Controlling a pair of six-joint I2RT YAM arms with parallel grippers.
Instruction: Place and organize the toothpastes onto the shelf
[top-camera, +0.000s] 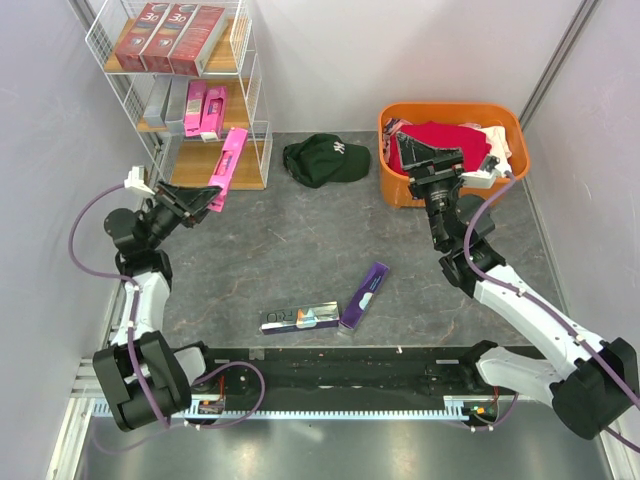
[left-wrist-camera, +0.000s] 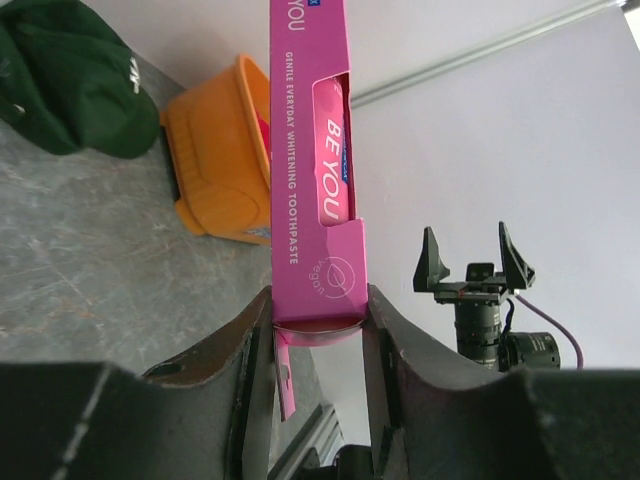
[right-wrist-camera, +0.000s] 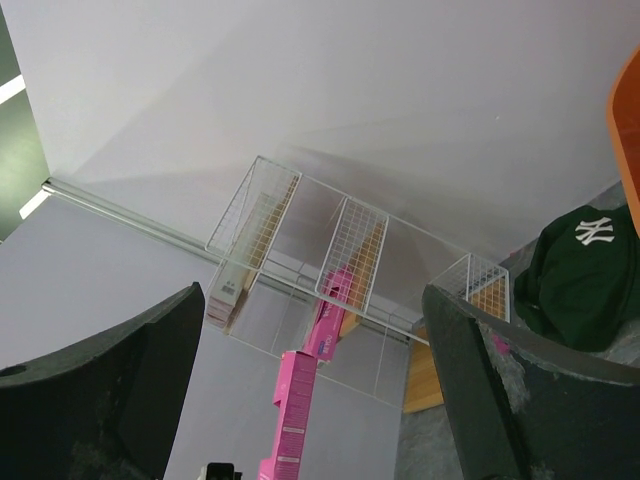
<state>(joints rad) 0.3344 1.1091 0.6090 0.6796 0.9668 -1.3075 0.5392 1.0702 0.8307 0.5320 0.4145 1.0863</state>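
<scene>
Top external view, entries in order.

1. Held pink box (top-camera: 228, 165): in the upper left of the frame. The left gripper (top-camera: 207, 198) is clamping its lower end, the jaws pressing on its two side edges. Its long axis is running steeply up the frame, leaning slightly right. The free end is pointing at the middle board of the shelf (top-camera: 100, 45) and overlapping that board's front edge; contact cannot be told.
2. Shelf stock: three dark red boxes (top-camera: 170, 38) are lying side by side on the top board. Silver-grey boxes (top-camera: 165, 100) and two hot pink boxes (top-camera: 203, 108) are sharing the middle board. All have their long axes running up the frame.
3. Desk (top-camera: 280, 240): a holographic box (top-camera: 298, 319) is lying almost level across the lower centre. A purple box (top-camera: 364, 296) is slanting from lower left to upper right, its lower end just beside the holographic box's right end.
4. Right gripper (top-camera: 425, 150): hanging over the orange tub (top-camera: 450, 108) at upper right. A green cap (top-camera: 325, 160) is lying between tub and shelf.

Left wrist view alone is giving the held box's lettering, "BE YOU" and "GENTLE EVERYDAY WHITENING TOOTHPASTE", running along its length. It is also showing a cut-out window with a pink tube and a loose end flap hanging below the jaws.

Right wrist view alone is confirming that the right jaws are spread wide, gripping nothing. Beyond them the held pink box is rising toward the shelf.
</scene>
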